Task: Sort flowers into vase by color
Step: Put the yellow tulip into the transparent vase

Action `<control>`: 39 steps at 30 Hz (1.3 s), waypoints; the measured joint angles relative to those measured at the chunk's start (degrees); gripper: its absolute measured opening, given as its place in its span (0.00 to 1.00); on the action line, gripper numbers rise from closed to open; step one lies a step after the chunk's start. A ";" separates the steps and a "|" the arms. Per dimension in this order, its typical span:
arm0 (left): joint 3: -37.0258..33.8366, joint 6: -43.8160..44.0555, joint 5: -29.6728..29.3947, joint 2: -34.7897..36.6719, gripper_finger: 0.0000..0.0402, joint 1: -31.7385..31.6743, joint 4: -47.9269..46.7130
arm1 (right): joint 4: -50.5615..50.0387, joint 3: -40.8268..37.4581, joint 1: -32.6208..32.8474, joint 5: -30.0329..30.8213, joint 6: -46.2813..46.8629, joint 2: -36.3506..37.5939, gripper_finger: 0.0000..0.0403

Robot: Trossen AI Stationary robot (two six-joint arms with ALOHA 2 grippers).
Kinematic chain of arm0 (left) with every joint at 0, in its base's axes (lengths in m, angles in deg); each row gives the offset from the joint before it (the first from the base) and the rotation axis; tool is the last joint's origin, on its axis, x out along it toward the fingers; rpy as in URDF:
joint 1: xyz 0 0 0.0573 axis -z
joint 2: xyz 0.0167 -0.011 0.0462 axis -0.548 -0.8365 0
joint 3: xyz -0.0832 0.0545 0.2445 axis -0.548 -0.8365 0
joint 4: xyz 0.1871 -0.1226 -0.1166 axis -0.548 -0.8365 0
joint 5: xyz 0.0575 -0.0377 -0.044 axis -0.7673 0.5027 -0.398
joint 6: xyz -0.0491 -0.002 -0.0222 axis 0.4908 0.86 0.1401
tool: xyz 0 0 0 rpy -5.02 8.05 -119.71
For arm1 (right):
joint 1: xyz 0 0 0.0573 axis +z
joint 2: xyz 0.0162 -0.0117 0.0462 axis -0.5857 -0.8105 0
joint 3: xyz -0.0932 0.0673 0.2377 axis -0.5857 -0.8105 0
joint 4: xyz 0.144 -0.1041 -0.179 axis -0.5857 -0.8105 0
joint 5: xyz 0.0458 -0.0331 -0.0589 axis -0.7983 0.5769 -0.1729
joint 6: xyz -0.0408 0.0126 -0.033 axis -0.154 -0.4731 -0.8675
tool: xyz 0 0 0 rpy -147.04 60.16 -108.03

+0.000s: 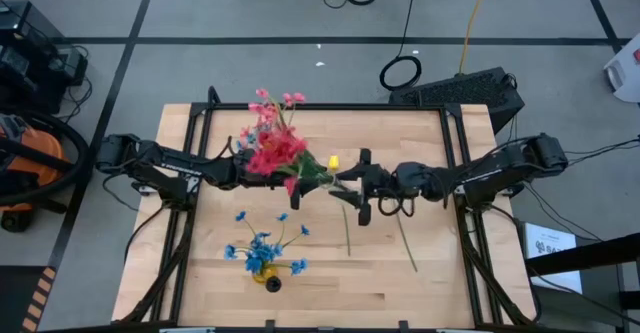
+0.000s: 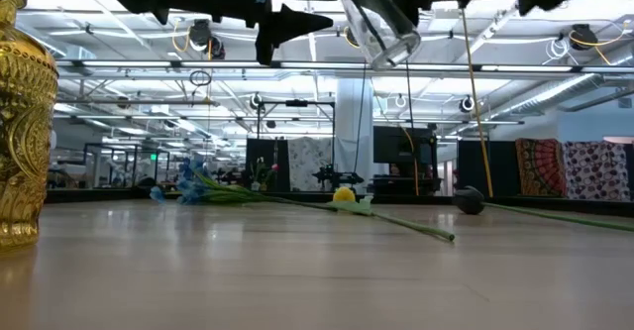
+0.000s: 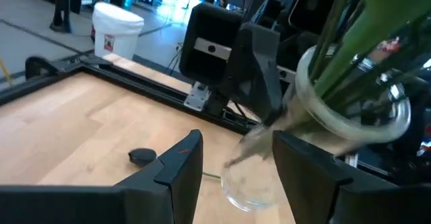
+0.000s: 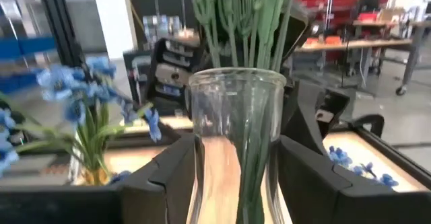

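Observation:
A clear glass vase holds a bunch of green stems, and its pink and red flowers spread over the table's middle. My right gripper is shut on it, high above the table. My left gripper is open beneath the blossoms and points at the vase; whether it touches the glass I cannot tell. A gold vase with blue flowers stands near the front edge. A yellow bud shows in the high view beside the gripper, and in the low view a yellow bud lies on the table. My right gripper pinches the glass vase's lower body between its two fingers, one on each side wall. The fingers come level from the table's right side. The vase is lifted clear and leans over, mouth and stems toward the left arm.
Two loose green stems lie on the wood below the right gripper. A blue sprig lies on the table in the low view. A small black object rests on the table. A black frame borders the table.

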 joint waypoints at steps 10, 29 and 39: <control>-0.07 -0.80 -0.33 -0.02 0.46 1.21 0.50 | -12.03 4.96 0.11 0.03 -0.71 0.06 0.45; 0.07 -12.24 1.65 0.04 0.46 1.92 -3.29 | -18.76 4.89 -0.15 1.05 -3.24 5.72 0.45; 0.07 -19.90 2.69 0.02 0.46 2.48 3.88 | -20.77 4.85 -0.11 -0.24 -3.22 5.38 0.45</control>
